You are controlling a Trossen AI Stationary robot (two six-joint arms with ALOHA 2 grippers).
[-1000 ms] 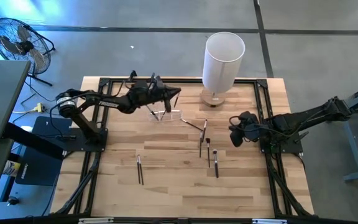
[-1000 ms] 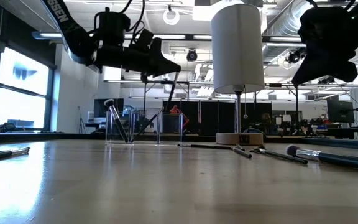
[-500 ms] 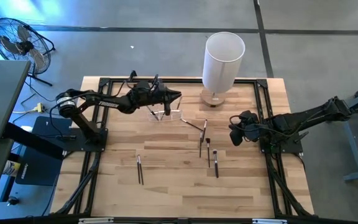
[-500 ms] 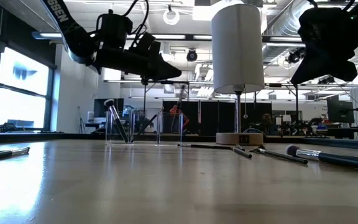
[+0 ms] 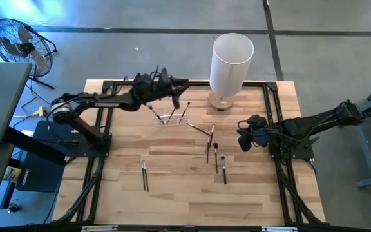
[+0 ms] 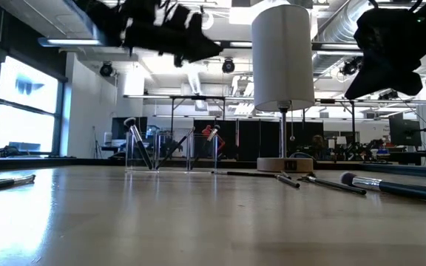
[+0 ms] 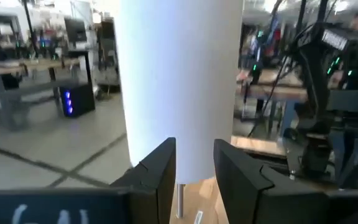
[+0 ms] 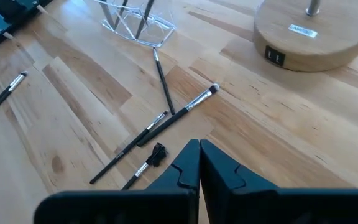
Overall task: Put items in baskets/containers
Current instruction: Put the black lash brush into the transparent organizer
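Overhead, my left pincer [image 5: 180, 90] hovers empty above the clear holder [image 5: 172, 119], fingers apart; three brushes [image 5: 184, 115] lean inside, six lie on the bench [image 5: 172, 187]. My right pincer [image 5: 242, 136] waits, pressed together. Level view: the holder's walls barely show, and my arms are dark silhouettes. Left wrist: the white cylinder [image 7: 179, 81] blocks the middle. Right wrist: five loose brushes show.

A tall white cylinder [image 5: 232, 63] on a round wooden base [image 5: 221, 101] stands near the table's [image 5: 179, 187] far edge; a floor fan [image 5: 19, 42] sits beyond the far left corner.
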